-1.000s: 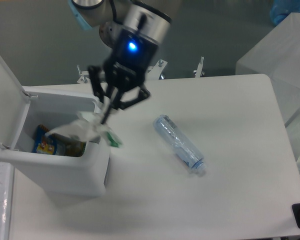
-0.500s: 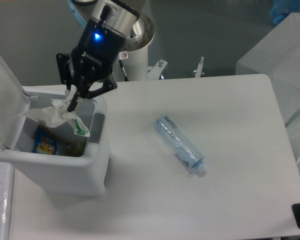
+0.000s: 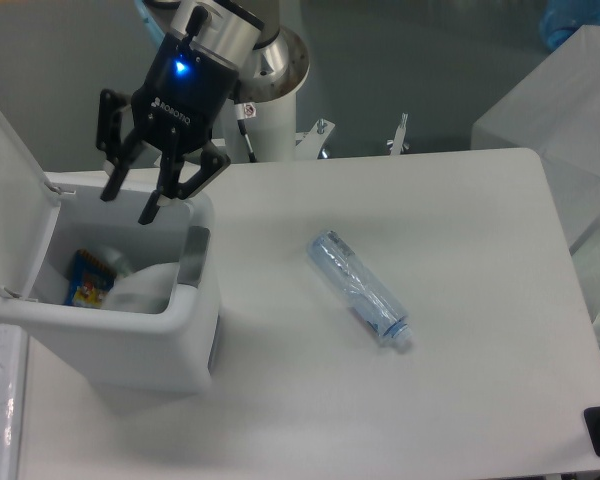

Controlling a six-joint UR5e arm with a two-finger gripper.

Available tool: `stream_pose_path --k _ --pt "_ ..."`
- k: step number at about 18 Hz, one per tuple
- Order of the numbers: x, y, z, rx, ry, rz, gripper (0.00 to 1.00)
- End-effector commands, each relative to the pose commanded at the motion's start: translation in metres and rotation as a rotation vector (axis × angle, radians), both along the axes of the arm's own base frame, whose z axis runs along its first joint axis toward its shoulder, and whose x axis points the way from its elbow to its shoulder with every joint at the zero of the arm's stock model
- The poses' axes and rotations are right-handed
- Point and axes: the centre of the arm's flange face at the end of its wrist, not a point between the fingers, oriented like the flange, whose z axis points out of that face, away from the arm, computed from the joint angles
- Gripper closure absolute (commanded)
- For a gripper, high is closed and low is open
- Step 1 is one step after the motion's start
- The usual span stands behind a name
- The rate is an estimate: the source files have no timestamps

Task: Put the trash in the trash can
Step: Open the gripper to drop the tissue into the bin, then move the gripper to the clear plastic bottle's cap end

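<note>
Jaws [image 3: 128, 205] hung released above the trash can [image 3: 130, 340], tissue [image 3: 145, 287] inside; the plastic bottle [image 3: 360, 287] needed fetching next.

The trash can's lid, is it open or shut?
Open: the lid stands tipped back, and the trash can shows tissue inside.

A white table [image 3: 460, 400] with rounded corners carries two things: the white trash can [image 3: 130, 335] standing at its left edge, lid flipped up, and a clear bluish plastic bottle [image 3: 360, 287] lying on its side mid-table, well apart
</note>
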Motion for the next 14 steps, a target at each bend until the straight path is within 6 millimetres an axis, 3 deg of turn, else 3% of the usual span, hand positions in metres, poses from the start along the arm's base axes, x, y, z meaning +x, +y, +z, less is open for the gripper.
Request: stream_pose_path --k 2,4,6,8,10,13,14 --pt "-0.037 -0.016 -0.004 -0.002 0.013 0.057 0.0" --pt "-0.08 -0.028 -0.026 -0.017 0.01 0.097 0.0" --pt "-0.115 -0.033 -0.039 -0.037 -0.014 0.147 0.0" --pt "-0.154 -0.05 -0.044 -0.049 -0.039 0.221 0.0" --pt "-0.186 -0.062 -0.064 -0.067 -0.072 0.268 0.0" --pt "-0.236 -0.053 -0.095 -0.164 -0.07 0.34 0.0" --pt "-0.255 -0.05 -0.114 -0.238 -0.07 0.388 0.0"
